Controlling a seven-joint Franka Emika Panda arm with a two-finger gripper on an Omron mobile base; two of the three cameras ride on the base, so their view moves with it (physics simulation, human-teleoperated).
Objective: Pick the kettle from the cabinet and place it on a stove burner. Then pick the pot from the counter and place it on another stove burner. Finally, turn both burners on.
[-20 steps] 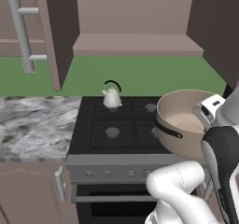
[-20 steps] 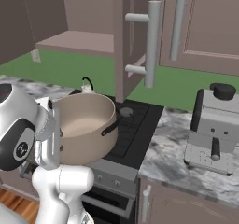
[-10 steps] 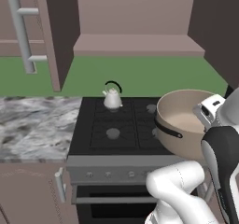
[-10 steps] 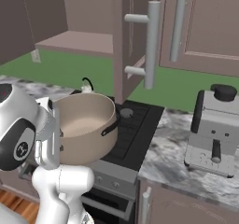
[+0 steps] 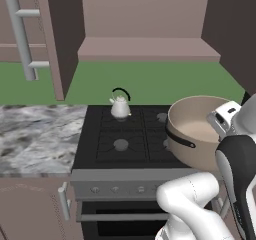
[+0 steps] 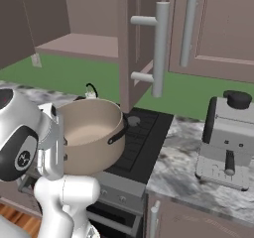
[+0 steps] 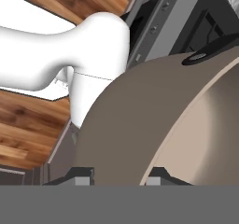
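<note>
The small silvery kettle (image 5: 120, 107) stands on the back-left burner of the black cooktop (image 5: 105, 134); its black handle (image 6: 91, 89) peeks over the pot in the right base view. The wide tan pot (image 5: 192, 134) (image 6: 94, 133) (image 7: 154, 115) hangs tilted above the right front of the cooktop. My gripper (image 5: 225, 119) (image 6: 57, 133) (image 7: 119, 176) is shut on its rim, one fingertip (image 7: 81, 176) outside the wall and one inside. The front-left burner (image 5: 120, 144) is bare. The wall cabinet's shelf (image 5: 150, 49) is bare, its doors open. The marbled counter (image 5: 35, 129) lies left of the stove.
The open cabinet door with a long grey bar handle (image 5: 22, 34) hangs at upper left, another door and handle (image 6: 158, 48) stand close above the stove's right side. A grey coffee machine (image 6: 228, 138) sits on the counter right of the stove. Stove knobs (image 5: 115, 189) line the front panel.
</note>
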